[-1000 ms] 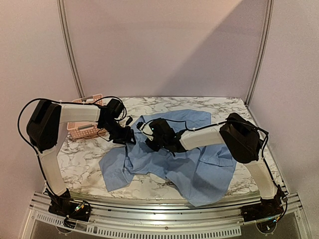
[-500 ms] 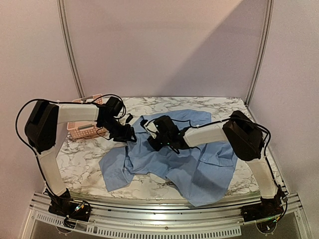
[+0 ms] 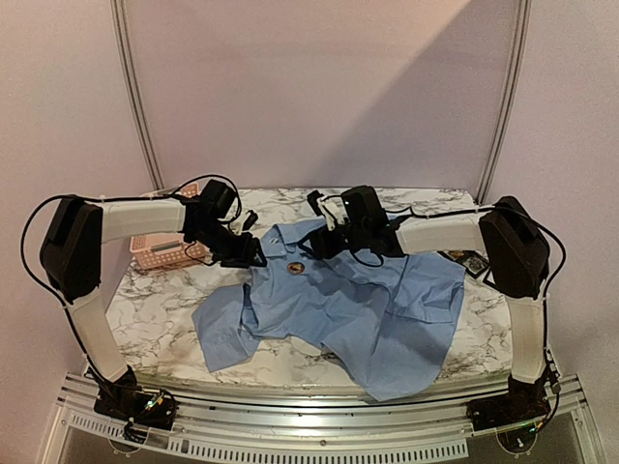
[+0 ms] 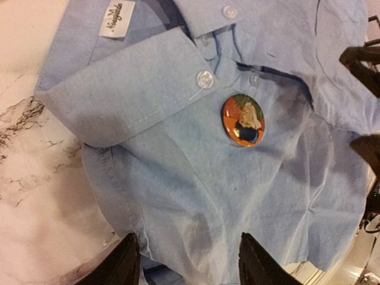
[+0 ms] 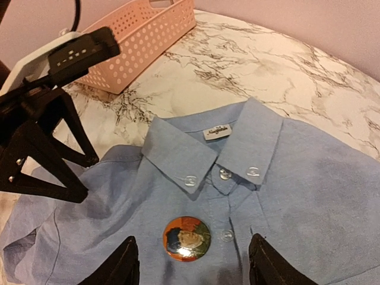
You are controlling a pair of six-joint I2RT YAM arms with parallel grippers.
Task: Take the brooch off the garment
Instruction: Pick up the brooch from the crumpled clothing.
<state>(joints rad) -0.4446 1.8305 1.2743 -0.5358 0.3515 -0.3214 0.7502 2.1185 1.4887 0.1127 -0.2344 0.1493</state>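
The right gripper (image 5: 193,270), only its fingertips in frame, stands wide open and empty above the one brooch (image 5: 186,238). It is a round, orange-rimmed badge with a blurry picture, pinned below the collar of the single light blue shirt (image 3: 368,309). The left gripper (image 4: 190,267) is likewise spread and empty over cloth nearby. One pink basket (image 5: 142,41), cut off, sits on the marble desk (image 5: 297,65).
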